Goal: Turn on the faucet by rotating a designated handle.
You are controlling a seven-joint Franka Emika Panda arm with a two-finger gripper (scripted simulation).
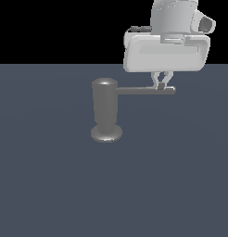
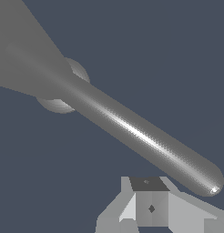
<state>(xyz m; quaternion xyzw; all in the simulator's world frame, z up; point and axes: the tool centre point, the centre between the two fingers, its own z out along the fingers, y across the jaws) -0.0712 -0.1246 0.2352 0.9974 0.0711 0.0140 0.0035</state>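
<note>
Faucet (image 1: 105,111) stands upright on the dark floor (image 1: 51,185), near centre of the exterior view, disc base flat. Handle (image 1: 144,90) sticks out level from its upper part toward 3 o'clock. My gripper (image 1: 163,85) hangs over the rod's outer end, at 2 o'clock from the faucet body, fingertips down at the rod. Fingers look close together; whether they actually clamp the rod, I cannot tell. Wrist view: handle (image 2: 145,141) runs close past one finger (image 2: 150,205).

Flat dark slate-blue surface (image 1: 51,185), uniform, unmarked. One item rests directly on it: faucet (image 1: 105,109), upright on its flared round base, near centre of the exterior view.
</note>
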